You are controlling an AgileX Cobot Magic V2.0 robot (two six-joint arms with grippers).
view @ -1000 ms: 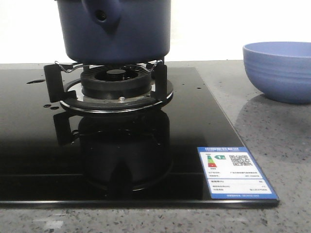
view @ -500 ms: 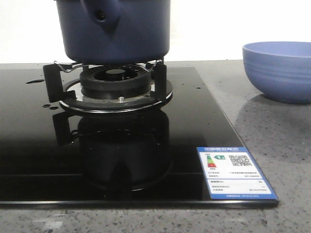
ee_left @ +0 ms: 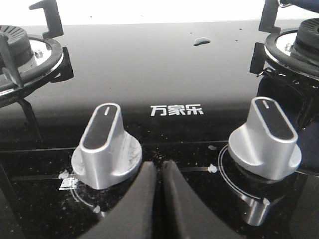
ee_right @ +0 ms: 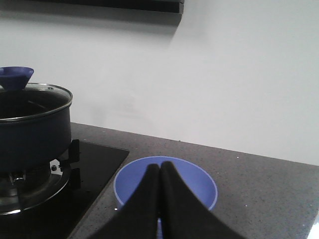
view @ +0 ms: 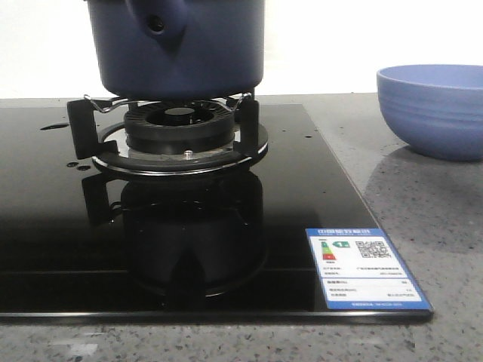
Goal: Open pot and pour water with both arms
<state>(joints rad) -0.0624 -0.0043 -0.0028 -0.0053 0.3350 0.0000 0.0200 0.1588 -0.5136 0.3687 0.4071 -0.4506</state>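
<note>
The dark navy-blue pot point(view: 177, 45) stands on the burner's black supports in the front view, its handle lug point(view: 157, 23) with a round hole facing the camera. In the right wrist view the pot point(ee_right: 30, 132) carries a glass lid point(ee_right: 35, 97) with a blue knob point(ee_right: 15, 77). My right gripper point(ee_right: 160, 167) is shut and empty, above the light blue bowl point(ee_right: 199, 186). My left gripper point(ee_left: 159, 167) is shut and empty, low over the glass hob between two silver knobs. Neither gripper shows in the front view.
The light blue bowl point(view: 436, 109) sits on the grey counter right of the black hob point(view: 189, 249). A blue energy label point(view: 364, 268) is at the hob's front right corner. Two silver knobs point(ee_left: 104, 147) point(ee_left: 266, 139) and a second burner point(ee_left: 25, 64) show in the left wrist view.
</note>
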